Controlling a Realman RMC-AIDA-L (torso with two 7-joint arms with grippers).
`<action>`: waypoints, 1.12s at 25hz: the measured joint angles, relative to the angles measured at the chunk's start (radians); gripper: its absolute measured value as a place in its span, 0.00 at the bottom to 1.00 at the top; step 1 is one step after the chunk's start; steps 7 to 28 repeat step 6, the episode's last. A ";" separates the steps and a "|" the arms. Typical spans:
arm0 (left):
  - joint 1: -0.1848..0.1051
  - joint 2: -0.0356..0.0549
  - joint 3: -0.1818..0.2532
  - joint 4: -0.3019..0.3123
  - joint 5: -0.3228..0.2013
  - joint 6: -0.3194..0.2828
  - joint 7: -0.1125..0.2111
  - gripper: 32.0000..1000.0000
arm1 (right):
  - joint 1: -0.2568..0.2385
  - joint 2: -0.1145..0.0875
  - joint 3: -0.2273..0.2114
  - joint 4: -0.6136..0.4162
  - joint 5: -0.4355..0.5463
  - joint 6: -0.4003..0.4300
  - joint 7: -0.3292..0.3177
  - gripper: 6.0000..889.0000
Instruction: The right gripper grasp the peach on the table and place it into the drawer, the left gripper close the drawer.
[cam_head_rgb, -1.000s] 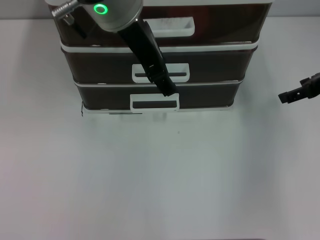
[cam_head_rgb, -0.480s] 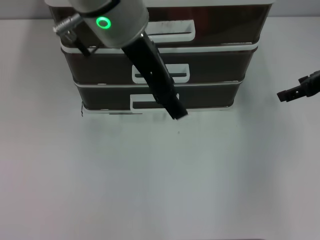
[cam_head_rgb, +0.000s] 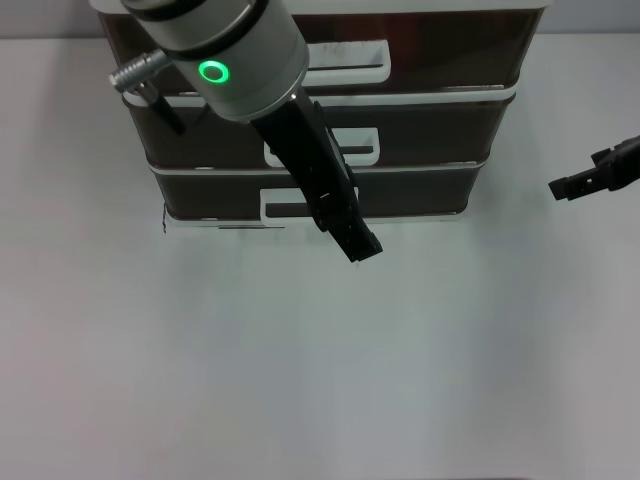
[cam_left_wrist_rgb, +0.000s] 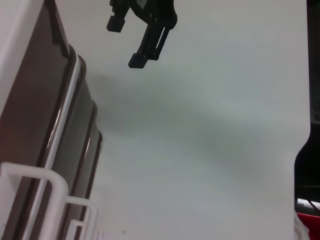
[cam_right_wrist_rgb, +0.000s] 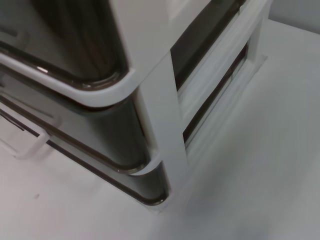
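The drawer (cam_head_rgb: 330, 55) is shut — left gripper (cam_head_rgb: 362, 246) before it, jaws clenched; right gripper (cam_head_rgb: 562, 187) at 3 o'clock, jaws released.

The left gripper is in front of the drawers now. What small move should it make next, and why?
Probably lift away and park. The top drawer looks pushed in, no peach shows on the table, and the left gripper hangs clear of the handles, over the table. The right gripper waits open at the right side.
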 joint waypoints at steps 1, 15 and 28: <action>0.000 0.0000 0.000 0.000 0.000 0.000 -0.001 0.79 | 0.000 0.000 0.000 0.000 0.000 0.000 0.000 0.96; 0.001 0.0000 0.001 0.001 0.002 -0.001 -0.002 0.79 | -0.001 -0.001 -0.001 0.000 0.000 0.001 0.000 0.96; 0.001 0.0000 0.001 0.001 0.002 -0.001 -0.002 0.79 | -0.001 -0.001 -0.001 0.000 0.000 0.001 0.000 0.96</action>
